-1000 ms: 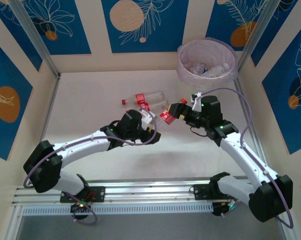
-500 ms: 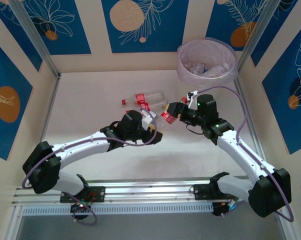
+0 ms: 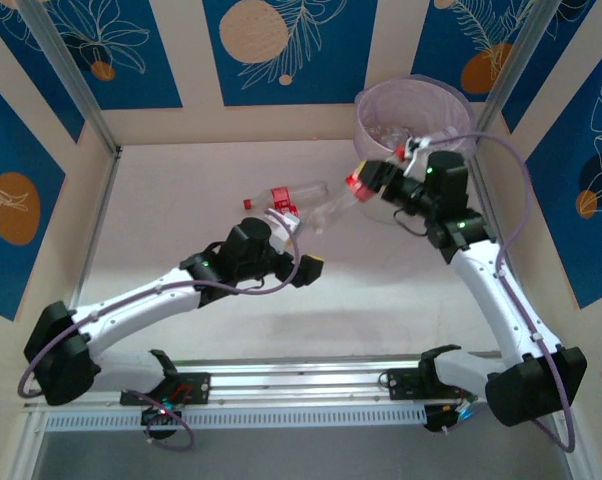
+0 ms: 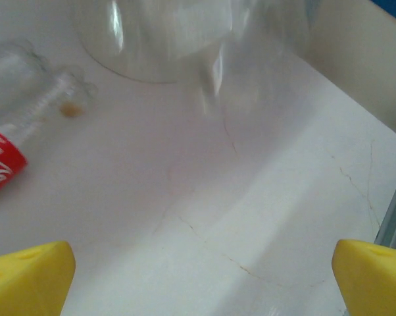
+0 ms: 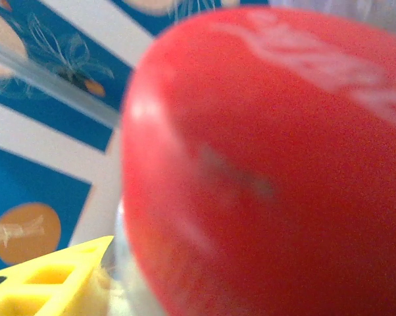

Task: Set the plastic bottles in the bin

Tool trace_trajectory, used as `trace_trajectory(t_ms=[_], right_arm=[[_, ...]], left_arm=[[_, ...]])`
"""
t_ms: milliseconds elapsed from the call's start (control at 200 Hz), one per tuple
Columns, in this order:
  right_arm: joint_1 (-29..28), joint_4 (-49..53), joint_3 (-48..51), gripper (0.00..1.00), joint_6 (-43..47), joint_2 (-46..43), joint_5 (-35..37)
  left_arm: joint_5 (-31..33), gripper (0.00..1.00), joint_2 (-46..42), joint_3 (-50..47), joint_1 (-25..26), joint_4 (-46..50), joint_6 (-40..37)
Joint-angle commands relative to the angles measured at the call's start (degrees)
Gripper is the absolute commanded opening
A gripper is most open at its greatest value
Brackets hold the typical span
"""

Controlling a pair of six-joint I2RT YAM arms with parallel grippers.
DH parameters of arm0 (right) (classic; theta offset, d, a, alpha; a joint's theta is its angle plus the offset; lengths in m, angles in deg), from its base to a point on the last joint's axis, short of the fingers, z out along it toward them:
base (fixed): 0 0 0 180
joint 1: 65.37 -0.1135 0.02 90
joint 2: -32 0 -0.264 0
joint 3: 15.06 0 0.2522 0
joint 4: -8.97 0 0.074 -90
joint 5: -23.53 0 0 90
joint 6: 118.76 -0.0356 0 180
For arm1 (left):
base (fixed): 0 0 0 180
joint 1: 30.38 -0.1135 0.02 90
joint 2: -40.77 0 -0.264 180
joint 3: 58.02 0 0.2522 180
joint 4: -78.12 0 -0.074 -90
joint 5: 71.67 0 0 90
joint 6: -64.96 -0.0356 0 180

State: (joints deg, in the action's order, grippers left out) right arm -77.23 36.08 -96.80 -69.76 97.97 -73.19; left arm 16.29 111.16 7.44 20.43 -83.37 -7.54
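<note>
My right gripper [image 3: 367,184] is clamped on a clear red-labelled bottle [image 3: 333,203], gripping it at the label end. The bottle hangs in the air, its clear body slanting down toward 7 o'clock from my fingers. In the right wrist view the red label sits right against the lens, with one yellow finger pad [image 5: 47,276] pressed beside it.

The bin [image 3: 365,125] stands at the table's 1 o'clock corner. Its near wall is just beside my right wrist, at about 1 o'clock from the bottle. Some clear bottles [image 3: 426,135] lie inside it.

My left gripper [image 3: 301,246] is spread wide and empty, well above the table [image 3: 181,190] at 7 o'clock from the lifted bottle. In the left wrist view the fingertips [image 4: 27,276] stand far apart with bare tabletop between them.

I judge the step in hand to be the carry to the bin. Next, the right arm must swing toward 1 o'clock and lift the trailing end clear of the rim. Only then should the fingers let go.

A second red-capped bottle [image 3: 281,194] lies on the table at 12 o'clock from my left gripper, and seems the next pick.
</note>
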Motion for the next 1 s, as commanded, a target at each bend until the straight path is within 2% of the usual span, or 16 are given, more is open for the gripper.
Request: trace_trajectory(t_ms=[0,165,310,485,995], right_arm=[[4.36,0.22,-8.05,0.55,3.29,0.72,-0.08],[9.67,-0.84,-16.7,0.5,3.11,4.55,8.62],[15.48,-5.24,-19.26,0.48,-2.46,10.21,10.25],[17.08,-6.06,-23.34,0.48,-3.35,16.56,16.63],[17.57,1.6,-34.64,0.5,-5.7,31.44,12.78]], left_arm=[[4.9,1.0,-4.4,-0.31,-0.14,3.27,-0.94],[5.17,1.0,-7.24,-2.89,-0.32,5.62,0.86],[5.96,1.0,-8.17,-3.01,-0.35,7.08,1.29],[5.36,1.0,-9.6,-3.62,-0.44,6.85,2.35],[7.66,1.0,-14.59,-8.17,-0.38,8.3,3.77]])
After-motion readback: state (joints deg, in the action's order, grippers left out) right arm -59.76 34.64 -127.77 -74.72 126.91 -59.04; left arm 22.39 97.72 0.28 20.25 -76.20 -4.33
